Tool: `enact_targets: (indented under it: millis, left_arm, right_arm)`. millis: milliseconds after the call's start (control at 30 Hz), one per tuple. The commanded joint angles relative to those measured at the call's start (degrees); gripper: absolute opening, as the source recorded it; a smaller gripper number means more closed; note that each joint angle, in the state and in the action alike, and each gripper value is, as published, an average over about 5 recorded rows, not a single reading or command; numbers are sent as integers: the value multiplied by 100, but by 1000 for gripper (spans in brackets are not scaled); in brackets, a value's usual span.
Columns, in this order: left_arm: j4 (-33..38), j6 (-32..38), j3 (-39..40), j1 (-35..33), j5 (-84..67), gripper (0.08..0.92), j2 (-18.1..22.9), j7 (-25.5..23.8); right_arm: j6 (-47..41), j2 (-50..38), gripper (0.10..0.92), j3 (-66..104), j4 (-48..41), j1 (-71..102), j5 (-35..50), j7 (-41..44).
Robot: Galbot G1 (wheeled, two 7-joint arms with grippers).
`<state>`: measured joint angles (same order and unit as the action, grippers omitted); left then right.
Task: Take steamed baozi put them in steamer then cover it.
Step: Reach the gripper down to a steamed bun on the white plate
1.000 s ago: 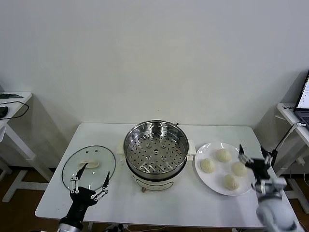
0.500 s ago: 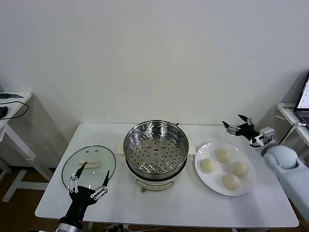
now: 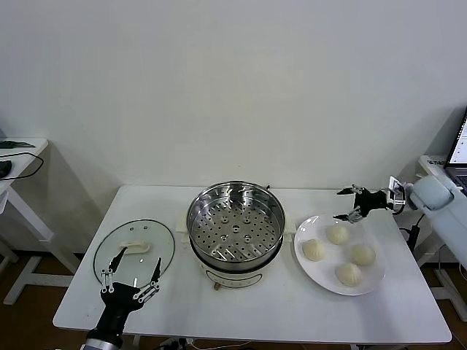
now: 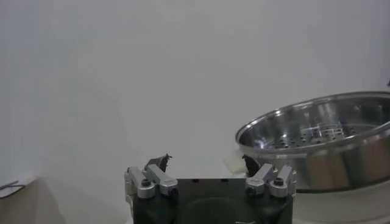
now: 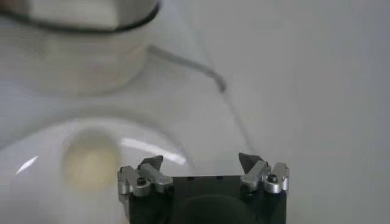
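The right gripper [image 3: 352, 205] has swung from the near right edge of the surface [image 3: 255, 306] up to the plate's [image 3: 321, 281] far rim. The left gripper [image 3: 131, 284] has drawn back slightly nearer, off the lid [image 3: 135, 251].

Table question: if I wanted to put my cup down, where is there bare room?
Bare tabletop lies along the front edge of the table, before the steamer and the plate with four baozi, and at the back-left corner behind the glass lid. The middle row is crowded.

Lab or office room: white folding table [image 3: 255, 313] against a bare wall, flanked by desks, laptop [image 3: 460, 149] right of it.
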<state>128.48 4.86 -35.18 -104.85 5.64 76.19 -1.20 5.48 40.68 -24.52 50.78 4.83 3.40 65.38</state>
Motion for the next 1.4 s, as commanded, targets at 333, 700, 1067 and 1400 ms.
enact_targets:
  millis: [333, 700, 1067, 1400]
  left_arm:
    - [199, -110, -23, -117, -37, 823, 87, 46]
    - [131, -104, -16, -118, -28, 823, 104, 46]
    - [88, -97, -19, -90, -26, 823, 106, 47]
    - [67, -87, 5, -90, -26, 823, 144, 54]
  right_arm:
    - [323, 1240, 823, -668, -1351, -751, -2126, 1110]
    - [436, 1543, 823, -605, -1679, -596, -2335, 738]
    - [451, 1644, 823, -619, -1761, -424, -2359, 325]
    - [474, 1566, 706, -708, -1597, -422, -2313, 218]
